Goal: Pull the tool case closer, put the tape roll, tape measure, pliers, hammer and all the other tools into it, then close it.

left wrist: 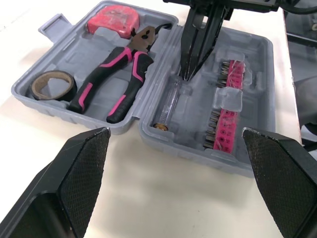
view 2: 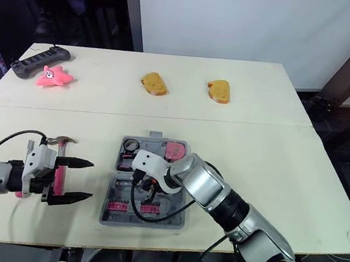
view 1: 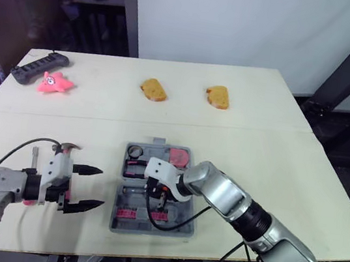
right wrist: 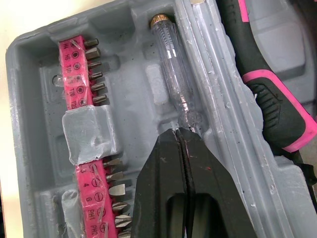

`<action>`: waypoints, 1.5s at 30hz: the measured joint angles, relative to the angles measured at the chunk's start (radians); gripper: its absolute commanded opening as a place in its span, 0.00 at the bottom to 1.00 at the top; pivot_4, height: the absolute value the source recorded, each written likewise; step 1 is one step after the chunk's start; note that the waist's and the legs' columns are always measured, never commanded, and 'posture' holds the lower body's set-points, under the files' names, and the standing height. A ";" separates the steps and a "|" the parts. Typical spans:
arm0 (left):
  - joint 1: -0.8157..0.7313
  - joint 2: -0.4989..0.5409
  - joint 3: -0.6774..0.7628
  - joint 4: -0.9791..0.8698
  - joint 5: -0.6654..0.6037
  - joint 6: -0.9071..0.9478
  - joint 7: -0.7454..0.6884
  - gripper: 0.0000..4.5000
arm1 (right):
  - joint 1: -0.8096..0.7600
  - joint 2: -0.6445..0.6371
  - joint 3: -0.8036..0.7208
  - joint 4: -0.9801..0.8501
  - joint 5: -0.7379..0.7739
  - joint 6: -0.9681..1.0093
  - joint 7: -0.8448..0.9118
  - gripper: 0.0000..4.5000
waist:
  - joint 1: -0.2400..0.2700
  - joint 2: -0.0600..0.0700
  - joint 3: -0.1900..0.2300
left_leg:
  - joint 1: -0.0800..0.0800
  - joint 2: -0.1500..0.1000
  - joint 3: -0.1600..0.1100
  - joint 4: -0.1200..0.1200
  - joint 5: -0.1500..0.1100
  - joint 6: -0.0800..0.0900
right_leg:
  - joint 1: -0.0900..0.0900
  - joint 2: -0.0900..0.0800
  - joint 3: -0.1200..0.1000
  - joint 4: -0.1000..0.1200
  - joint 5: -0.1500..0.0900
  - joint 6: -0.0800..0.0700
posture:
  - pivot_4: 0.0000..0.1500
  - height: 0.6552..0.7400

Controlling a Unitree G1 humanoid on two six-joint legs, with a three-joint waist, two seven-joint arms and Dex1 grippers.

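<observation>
The grey tool case (view 1: 147, 231) lies open near the table's front edge. Its far half holds the tape roll (left wrist: 52, 85), the red tape measure (left wrist: 115, 19) and the pink-handled pliers (left wrist: 119, 74). A clear screwdriver (right wrist: 173, 74) and pink bit strips (left wrist: 227, 114) lie in the near half. My right gripper (right wrist: 182, 131) is shut, its tips down on the screwdriver's thin end inside the case. The hammer (view 2: 61, 153) lies on the table left of the case, its pink handle partly hidden by my left gripper (view 1: 99, 189), which is open just left of the case.
Two bread pieces (view 1: 153, 89) (view 1: 217, 96) lie at the back middle of the table. A pink starfish toy (view 1: 54, 83) and a black controller (view 1: 38, 68) sit at the back left. The table's front edge runs just in front of the case's near rim.
</observation>
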 measured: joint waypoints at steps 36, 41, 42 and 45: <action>0.019 0.001 0.018 -0.040 -0.002 0.022 0.013 1.00 | -0.027 -0.017 -0.019 -0.002 -0.007 0.024 0.007 0.01 | -0.003 0.000 0.000 | 0.000 0.000 0.000 0.000 0.000 0.000 | -0.001 0.001 0.000 0.000 0.000 0.000 | 1.00 1.00; 0.021 0.001 0.018 -0.041 -0.002 0.023 0.016 1.00 | -0.037 0.030 -0.013 0.026 -0.020 0.037 0.003 0.01 | -0.015 0.000 0.000 | 0.002 0.002 0.000 -0.001 0.000 0.000 | 0.001 0.002 0.000 0.000 0.000 -0.001 | 1.00 1.00; 0.020 0.001 0.018 -0.041 -0.002 0.023 0.017 1.00 | -0.038 0.039 -0.011 0.029 -0.023 0.039 0.000 0.01 | -0.020 0.000 0.000 | 0.003 0.002 0.000 -0.001 0.000 0.000 | 0.001 0.002 0.001 0.000 0.000 -0.001 | 1.00 1.00; 0.014 0.001 0.018 -0.041 -0.002 0.023 0.018 1.00 | -0.039 0.062 -0.001 0.044 -0.033 0.031 -0.007 0.01 | -0.026 0.000 0.000 | 0.003 0.002 0.000 -0.002 0.000 0.000 | 0.001 0.003 0.001 0.001 0.000 -0.001 | 1.00 1.00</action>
